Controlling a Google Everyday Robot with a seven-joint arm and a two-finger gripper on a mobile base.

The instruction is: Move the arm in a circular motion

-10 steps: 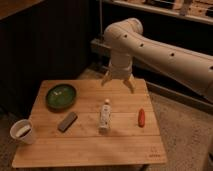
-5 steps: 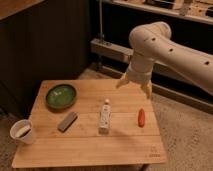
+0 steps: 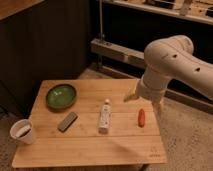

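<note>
The arm [image 3: 172, 62] is thick, smooth and off-white with small dark screw holes. It comes in from the right and bends down over the right end of the wooden table [image 3: 85, 145]. Its pale two-fingered gripper [image 3: 145, 102] hangs well above the table's right edge, over a small red-orange object [image 3: 141, 117]. The fingers are spread apart with nothing between them; one fingertip [image 3: 131, 96] points left and the other sits at the right.
On the table are a green bowl [image 3: 61, 96], a white cup [image 3: 22, 131] at the front left corner, a dark grey block [image 3: 67, 121] and a white tube [image 3: 104, 115] lying in the middle. A dark wall and a metal shelf frame [image 3: 115, 50] stand behind.
The arm has swung from the table's back middle to the right and then toward the front, so the gripper is now over the right edge. The objects on the table have not moved.
</note>
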